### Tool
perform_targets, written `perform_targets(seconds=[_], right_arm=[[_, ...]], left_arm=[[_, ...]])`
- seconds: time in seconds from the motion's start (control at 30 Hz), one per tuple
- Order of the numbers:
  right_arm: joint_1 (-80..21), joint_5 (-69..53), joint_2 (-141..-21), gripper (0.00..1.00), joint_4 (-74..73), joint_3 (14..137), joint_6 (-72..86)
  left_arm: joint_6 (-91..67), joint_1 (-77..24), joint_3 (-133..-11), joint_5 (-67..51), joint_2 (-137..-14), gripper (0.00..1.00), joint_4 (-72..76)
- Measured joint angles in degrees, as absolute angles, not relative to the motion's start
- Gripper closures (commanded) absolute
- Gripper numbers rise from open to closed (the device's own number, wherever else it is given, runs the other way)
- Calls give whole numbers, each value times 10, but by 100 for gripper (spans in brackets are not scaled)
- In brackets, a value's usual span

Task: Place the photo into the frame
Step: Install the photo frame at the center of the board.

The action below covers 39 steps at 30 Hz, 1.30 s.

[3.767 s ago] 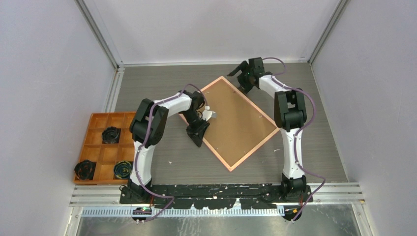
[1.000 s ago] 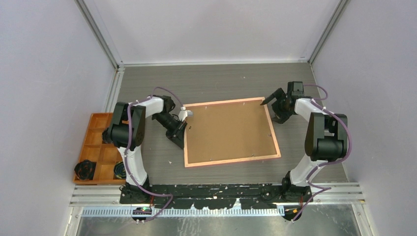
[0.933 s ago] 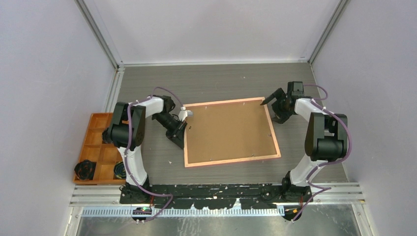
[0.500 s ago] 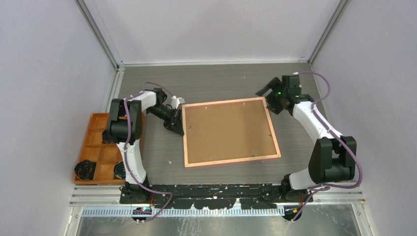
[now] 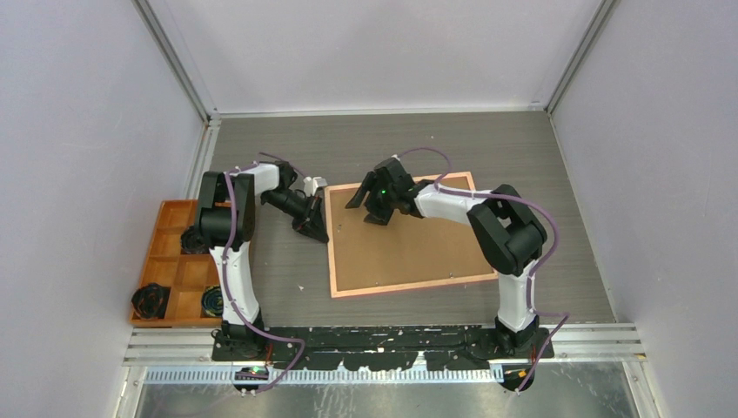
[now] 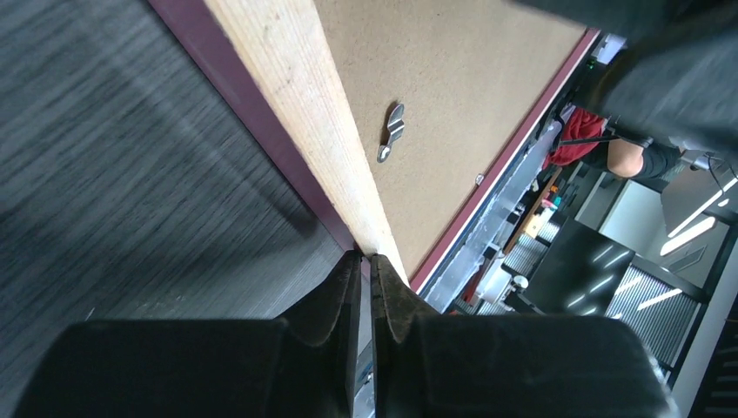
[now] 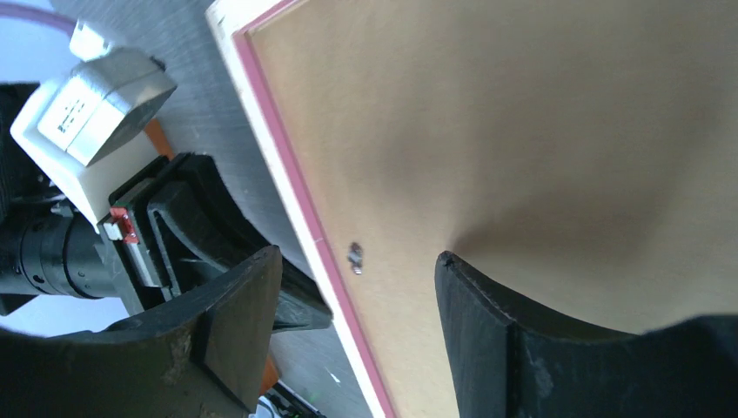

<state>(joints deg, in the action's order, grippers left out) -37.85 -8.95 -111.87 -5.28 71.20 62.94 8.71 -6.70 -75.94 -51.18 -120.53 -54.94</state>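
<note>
2 states we see: left gripper (image 6: 366,259) closed together beside the frame (image 6: 296,87), right gripper (image 7: 357,257) apart (over its back).

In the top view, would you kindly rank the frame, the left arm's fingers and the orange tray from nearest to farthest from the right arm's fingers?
1. frame: directly beneath the right arm's fingers, which hang over its far left corner.
2. left arm's fingers: just to the left, at the frame's left edge.
3. orange tray: farthest, at the far left.
</note>
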Motion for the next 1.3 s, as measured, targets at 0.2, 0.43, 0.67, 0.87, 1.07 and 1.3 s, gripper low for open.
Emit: perform_targets(seconds=[0.2,0.43,0.67,0.87,1.07,1.3], right_arm=[[-417,-102,-1163,33,-12,745,663],[-425,-117,-1181,34,22,745,696],[-428,-119,-1184,34,31,745,707],[-428,-119,-1183,34,40,738,709],[-430,-120,-1176,34,49,725,712],[-434,-121,-1176,34,49,725,720]], left_arm=[[79,-67,-759,-510,-1205,91,-549],[77,-67,-759,-510,-1205,91,-548],[75,-67,-759,-509,-1205,91,-548],[74,-67,-759,-508,-1205,91,-548],[73,-67,-759,-508,-1205,91,-548],[65,-67,-759,-506,-1205,91,-548]])
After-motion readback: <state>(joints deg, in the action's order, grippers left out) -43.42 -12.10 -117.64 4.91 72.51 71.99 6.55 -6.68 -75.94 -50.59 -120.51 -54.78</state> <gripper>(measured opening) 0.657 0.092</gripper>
